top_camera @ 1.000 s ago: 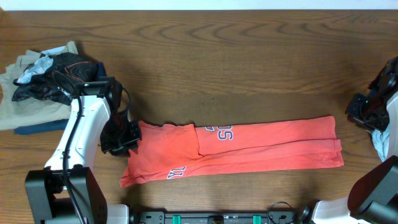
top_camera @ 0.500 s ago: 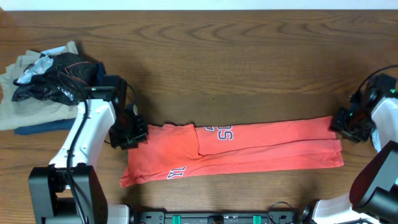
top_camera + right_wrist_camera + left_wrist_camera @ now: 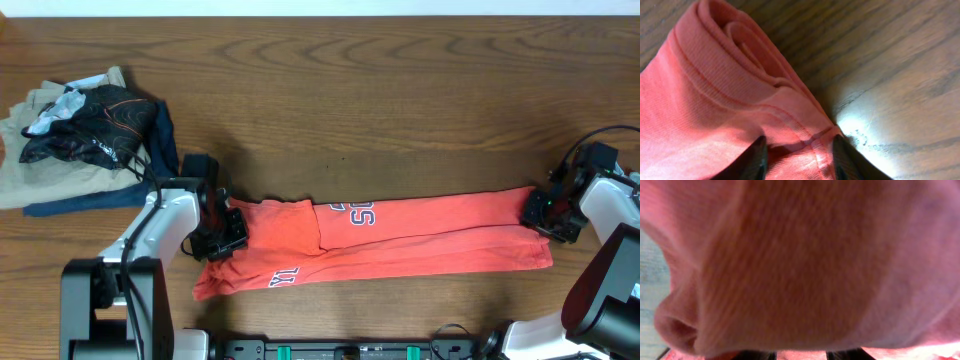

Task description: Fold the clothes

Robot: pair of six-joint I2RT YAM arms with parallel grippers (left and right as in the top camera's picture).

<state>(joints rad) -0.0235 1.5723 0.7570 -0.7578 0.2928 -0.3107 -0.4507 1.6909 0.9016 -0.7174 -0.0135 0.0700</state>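
The coral-red T-shirt (image 3: 420, 240) of the clothes lies folded into a long band across the table's front, lettering showing near its middle. My left gripper (image 3: 226, 232) sits low on the band's left end. In the left wrist view red cloth (image 3: 800, 270) fills the picture and hides the fingertips; only two dark finger stubs (image 3: 765, 355) show. My right gripper (image 3: 545, 212) rests on the band's right end. Its dark fingers (image 3: 758, 157) stand apart, straddling the layered hem corner (image 3: 805, 137) of the shirt (image 3: 705, 100); gripper (image 3: 799, 156).
A heap of other garments (image 3: 75, 135), beige, black and dark blue, lies at the back left. Bare wooden table (image 3: 380, 110) stretches behind the shirt. Something pale (image 3: 612, 235) lies at the right edge by my right arm.
My left gripper slid right and down onto the shirt's left end. My right gripper came in from the far right and dropped onto the shirt's right corner.
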